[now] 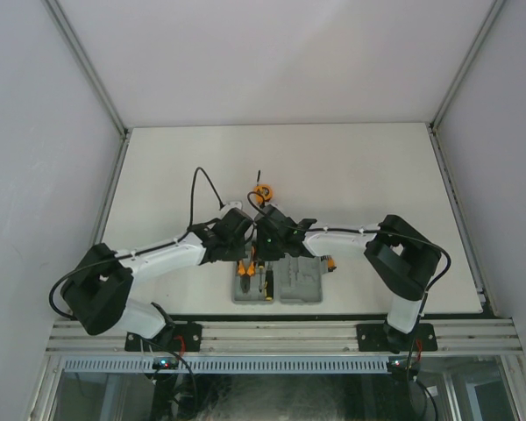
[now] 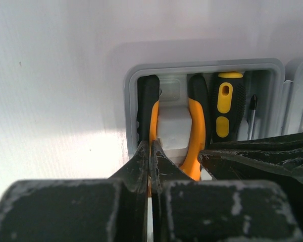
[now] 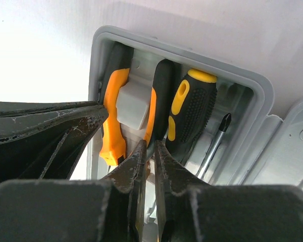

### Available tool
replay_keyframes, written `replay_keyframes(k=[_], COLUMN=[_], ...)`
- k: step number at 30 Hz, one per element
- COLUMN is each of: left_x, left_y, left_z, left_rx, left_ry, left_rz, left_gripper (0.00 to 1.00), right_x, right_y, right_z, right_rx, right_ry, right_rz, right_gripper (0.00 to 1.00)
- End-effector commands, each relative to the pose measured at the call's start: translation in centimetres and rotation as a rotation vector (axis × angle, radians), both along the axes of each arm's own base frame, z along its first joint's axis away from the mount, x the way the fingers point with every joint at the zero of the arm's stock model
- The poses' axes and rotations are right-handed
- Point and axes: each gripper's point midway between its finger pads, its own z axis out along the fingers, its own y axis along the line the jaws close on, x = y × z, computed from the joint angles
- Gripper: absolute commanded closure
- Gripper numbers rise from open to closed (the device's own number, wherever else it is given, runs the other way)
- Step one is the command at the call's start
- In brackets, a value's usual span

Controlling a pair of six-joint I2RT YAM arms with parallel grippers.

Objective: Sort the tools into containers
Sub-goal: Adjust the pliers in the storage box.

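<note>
The left gripper (image 2: 150, 151) is standing clenched, fingertips together, and pressing at the left handle of the orange-handled pliers (image 2: 196, 136). Nothing is showing between its pads. The pliers are lying in the left-hand recess of the open grey tool case (image 2: 204, 65), their handles straddling a moulded grey block.

Beyond the case, the round orange tape measure (image 1: 263, 191) is sitting on the table, not yet sorted.

The right gripper (image 3: 150, 146) is working at the pliers' right handle, closed to a sliver. I cannot tell whether it is nipping the handle's edge or only touching it.

Just right of the pliers, a black-and-yellow screwdriver (image 2: 224, 106) is lying in its slot, with a Phillips-tipped shaft (image 2: 252, 118) beside it. A small orange-and-black item (image 1: 330, 263), too small to name, is lying just right of the case.

Judgement: the step in hand is seating the pliers. Both arms should be pressing straight down and evenly, so that neither handle is riding up on the block. They should be keeping clear of one another and of the seated screwdriver when lifting off.
</note>
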Motion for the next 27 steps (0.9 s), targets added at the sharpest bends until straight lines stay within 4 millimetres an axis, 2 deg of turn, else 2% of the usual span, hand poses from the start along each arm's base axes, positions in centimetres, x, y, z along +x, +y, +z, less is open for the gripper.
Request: replay_keyframes(k=[1,14,21,24,27], left_x=[-5.2,-7.6,-9.7,-10.2,-9.8], left_y=[2.4,5.0,4.9,4.7,4.4], left_z=[-5.9,-8.3,-9.9,-9.8,-8.2], left_rx=[0.107,0.257,0.289,0.276,0.237], left_ry=[0.226,0.361,0.424,0.417,0.366], left_rz=[-0.008,-0.037,-0.073,-0.074,-0.061], left_gripper=[1.0,1.0,1.0,1.0,1.0], right_x=[0.3,0.7,0.5,0.5,0.5], right_y=[0.2,0.3,-0.4,-1.0,-2.0], right_z=[0.2,1.5,1.2,1.1,1.0], right_rx=[-0.015,0.002,-0.004,-0.021,-0.054], right_ry=[-0.015,-0.054,-0.062,-0.067,-0.077], right_rz=[-0.008,-0.013,-0.023,-0.028,-0.035], right_gripper=[0.92,0.92,0.92,0.92,0.92])
